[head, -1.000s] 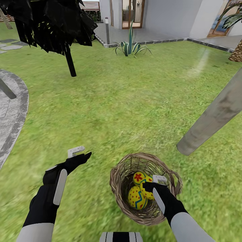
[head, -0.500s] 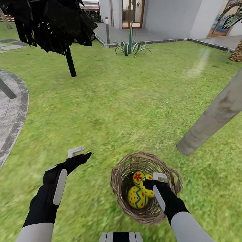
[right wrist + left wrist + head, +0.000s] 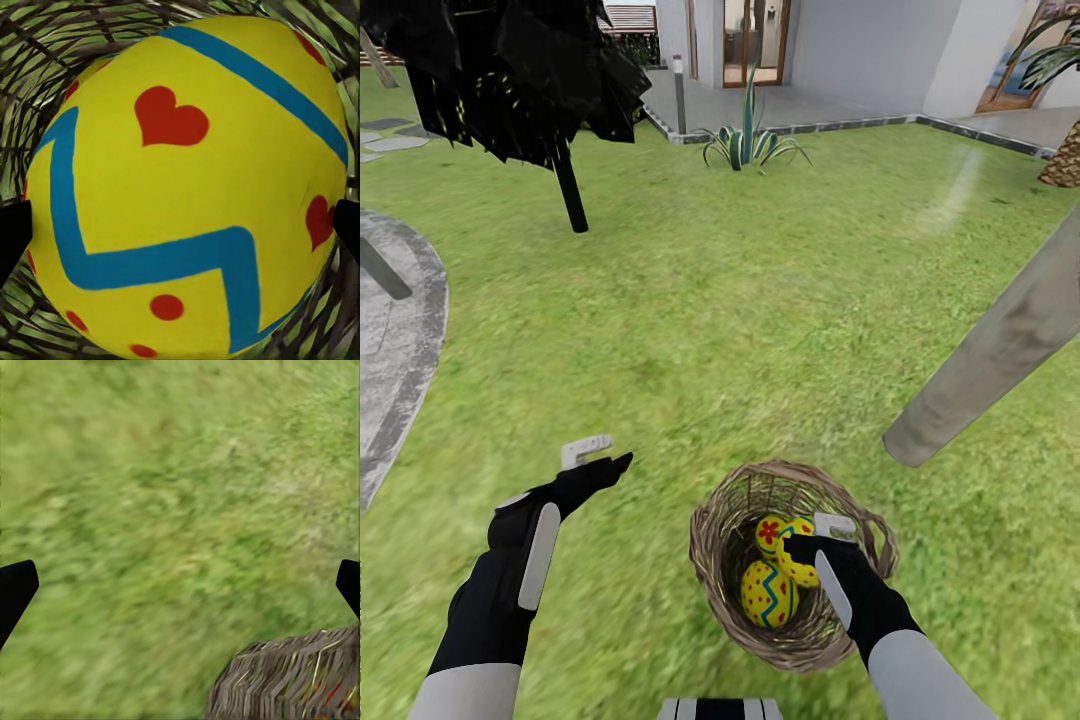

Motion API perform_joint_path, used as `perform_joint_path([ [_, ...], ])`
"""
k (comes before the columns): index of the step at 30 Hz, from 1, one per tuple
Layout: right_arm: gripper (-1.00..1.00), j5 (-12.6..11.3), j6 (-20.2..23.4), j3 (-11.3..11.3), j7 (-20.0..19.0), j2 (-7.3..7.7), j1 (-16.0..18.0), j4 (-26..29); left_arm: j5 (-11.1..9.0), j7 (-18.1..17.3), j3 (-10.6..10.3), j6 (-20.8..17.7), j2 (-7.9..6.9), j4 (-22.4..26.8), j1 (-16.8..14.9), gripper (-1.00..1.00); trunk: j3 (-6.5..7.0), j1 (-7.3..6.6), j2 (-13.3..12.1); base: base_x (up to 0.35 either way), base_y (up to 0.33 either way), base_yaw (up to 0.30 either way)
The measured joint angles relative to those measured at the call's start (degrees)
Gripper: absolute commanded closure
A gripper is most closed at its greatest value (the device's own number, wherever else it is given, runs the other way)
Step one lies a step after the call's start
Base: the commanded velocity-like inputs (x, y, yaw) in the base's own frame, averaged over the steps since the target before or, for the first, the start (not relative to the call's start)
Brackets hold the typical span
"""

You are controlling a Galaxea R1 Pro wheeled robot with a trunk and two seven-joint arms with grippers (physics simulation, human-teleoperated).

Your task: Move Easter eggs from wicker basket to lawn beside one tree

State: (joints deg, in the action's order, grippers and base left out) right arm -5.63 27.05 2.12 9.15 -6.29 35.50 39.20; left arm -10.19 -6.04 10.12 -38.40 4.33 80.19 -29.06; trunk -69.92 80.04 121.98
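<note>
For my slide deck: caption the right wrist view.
Right pincer deep in the wicker basket, fingertips either side of a yellow Easter egg with red hearts and blue zigzag.

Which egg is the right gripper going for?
Find the wicker basket on the lawn below the leaning grey trunk. The right gripper is inside it, around one egg. Unlike the flower-marked and dotted eggs, it carries red hearts.

No words, labels, brand names or numbers can be read anywhere. The only marks are painted decoration on the eggs: the egg close to the right wrist camera carries red hearts, red dots and a blue zigzag band on yellow, none of it lettering.
</note>
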Motion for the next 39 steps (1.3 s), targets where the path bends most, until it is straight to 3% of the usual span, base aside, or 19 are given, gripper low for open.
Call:
perform_joint_path([
  [39, 1.00, -0.3, 0.4, -0.1, 0.0, -0.34, 0.0, -0.7, 0.0, 0.1, 0.0, 0.0, 0.00, 0.0, -0.1, -1.00, 7.00, -8.57, -15.6, 0.000, 0.000, 0.000],
])
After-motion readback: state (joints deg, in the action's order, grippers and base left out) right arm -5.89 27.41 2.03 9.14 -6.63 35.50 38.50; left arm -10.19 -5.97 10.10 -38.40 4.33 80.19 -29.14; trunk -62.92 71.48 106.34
